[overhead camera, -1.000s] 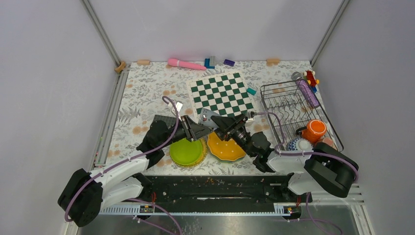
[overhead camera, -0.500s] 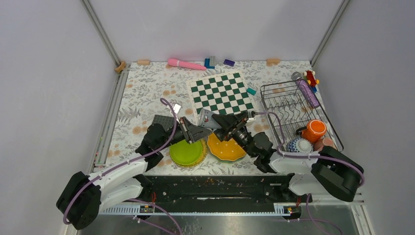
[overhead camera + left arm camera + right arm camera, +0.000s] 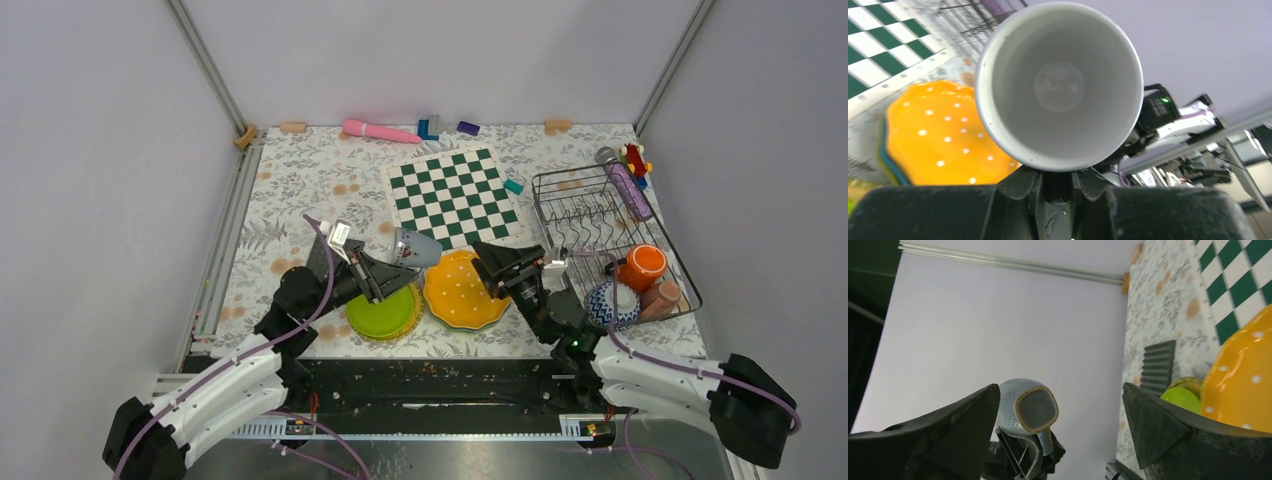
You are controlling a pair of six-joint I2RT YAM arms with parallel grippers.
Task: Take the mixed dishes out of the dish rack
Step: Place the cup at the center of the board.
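Note:
My left gripper (image 3: 392, 265) is shut on a white cup (image 3: 416, 247), pinching its handle side; the cup hangs tilted above the lime-green plates (image 3: 382, 312). In the left wrist view the cup (image 3: 1058, 85) shows its empty inside just over my left gripper (image 3: 1060, 175). My right gripper (image 3: 497, 262) stands open and empty over the orange dotted plate (image 3: 460, 292), apart from the cup (image 3: 1025, 407). The dish rack (image 3: 570, 215) at the right holds an orange cup (image 3: 641, 266), a patterned bowl (image 3: 610, 299) and a pink cup (image 3: 663, 297).
A green-and-white chessboard (image 3: 455, 190) lies behind the plates. A grey studded baseplate (image 3: 1158, 365) sits left of the plates, mostly under my left arm. A purple tube (image 3: 630, 190) and red toy (image 3: 634, 157) rest at the rack's far corner. Small blocks and a pink wand (image 3: 380, 131) line the back edge.
Both grippers met at the cup. The left one closed on it and drew it left. The right one opened, let go and pulled back to the right.

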